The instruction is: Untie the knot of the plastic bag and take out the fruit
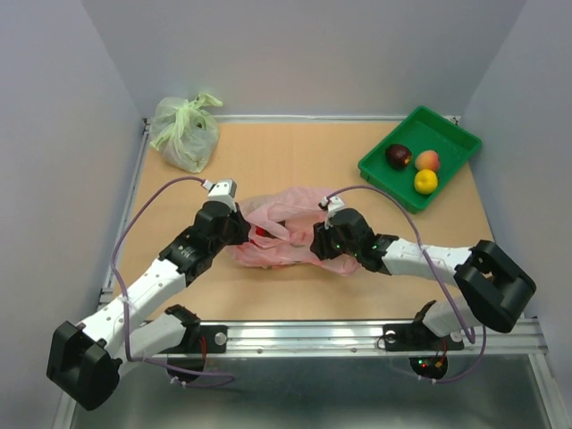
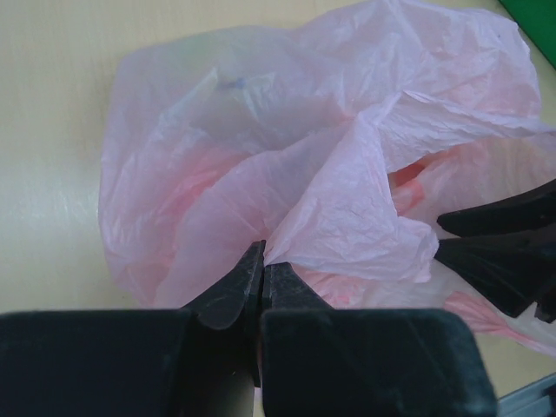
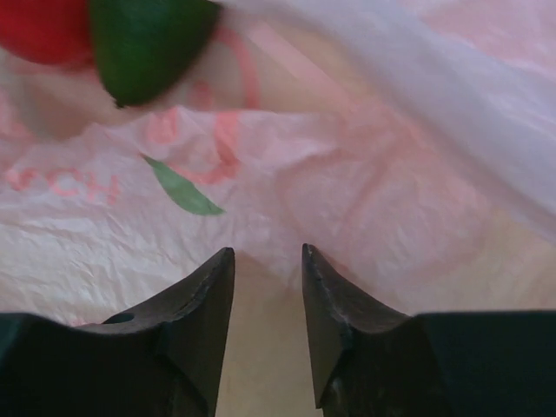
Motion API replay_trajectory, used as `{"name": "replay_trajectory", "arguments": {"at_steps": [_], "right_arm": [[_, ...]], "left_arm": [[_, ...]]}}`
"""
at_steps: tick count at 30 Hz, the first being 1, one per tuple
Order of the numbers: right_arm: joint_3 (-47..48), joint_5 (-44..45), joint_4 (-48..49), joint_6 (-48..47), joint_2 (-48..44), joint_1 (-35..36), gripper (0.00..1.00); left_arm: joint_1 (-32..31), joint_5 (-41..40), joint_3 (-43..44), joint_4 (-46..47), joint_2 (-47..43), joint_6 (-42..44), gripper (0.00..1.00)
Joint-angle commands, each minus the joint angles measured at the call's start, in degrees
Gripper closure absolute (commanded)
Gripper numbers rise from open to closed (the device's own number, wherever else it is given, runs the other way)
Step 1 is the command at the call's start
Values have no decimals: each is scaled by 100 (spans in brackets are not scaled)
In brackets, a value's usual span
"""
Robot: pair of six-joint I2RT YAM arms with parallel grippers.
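The pink plastic bag [image 1: 284, 225] lies crumpled in the middle of the table, its mouth loose; no tied knot shows. My left gripper [image 1: 239, 229] is at the bag's left side, shut on a fold of pink plastic [image 2: 339, 208], with its tips [image 2: 262, 254] pinched together. My right gripper [image 1: 318, 241] is at the bag's right side, open [image 3: 268, 254], with its tips resting at the edge of the plastic [image 3: 365, 182]. A red fruit [image 3: 39, 30] and a green fruit [image 3: 148, 43] lie inside the bag; the red one also shows in the top view [image 1: 262, 232].
A green tray [image 1: 447, 134] at the back right holds a dark purple fruit [image 1: 398, 155], an orange-peach fruit [image 1: 428, 160] and a yellow fruit [image 1: 425, 181]. A tied pale green bag [image 1: 185, 134] sits at the back left corner. The right gripper's fingers [image 2: 499, 256] show in the left wrist view.
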Motion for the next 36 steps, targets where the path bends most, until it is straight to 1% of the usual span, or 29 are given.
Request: {"name": "replay_trajectory", "arguments": {"at_steps": [1, 3, 8, 12, 16, 17, 19, 20, 23, 28, 32, 33, 34, 35, 36], "right_arm": [[-462, 656, 208, 571, -219, 41, 60], [-559, 770, 190, 632, -333, 49, 60], [-445, 1008, -267, 554, -395, 49, 62], [-244, 746, -434, 265, -641, 137, 62], [300, 359, -425, -26, -817, 286, 50], [563, 340, -425, -79, -800, 321, 45], [802, 296, -347, -176, -607, 322, 37], [933, 287, -303, -237, -493, 322, 31], [1347, 331, -101, -325, 43, 331, 24], [1760, 524, 373, -580, 1017, 322, 18], [1901, 367, 743, -703, 1503, 322, 15], [1901, 331, 874, -712, 1555, 322, 11], [1875, 218, 1189, -695, 1608, 322, 10], [1901, 199, 1279, -677, 1704, 322, 6], [1927, 191, 1349, -686, 1757, 322, 4]], "left_arm": [[-19, 185, -219, -35, -309, -405, 100], [-19, 211, -237, -35, -414, -441, 100], [-27, 159, -123, -62, -511, -423, 100], [-19, -52, -26, -79, -555, -379, 100], [-27, -167, 70, -71, -512, -353, 100], [-19, -167, 96, -62, -503, -353, 100], [-19, -149, 140, -35, -511, -362, 100], [-27, -149, 175, -9, -511, -370, 100], [-27, -193, 272, -18, -511, -362, 100], [-19, -342, 448, -70, -573, -388, 100], [-27, -352, 562, -97, -590, -388, 100], [-19, -317, 571, -97, -573, -388, 100], [-27, -290, 589, -97, -556, -379, 100], [-27, -238, 598, -97, -547, -371, 100], [-27, -211, 606, -97, -529, -370, 100]]}}
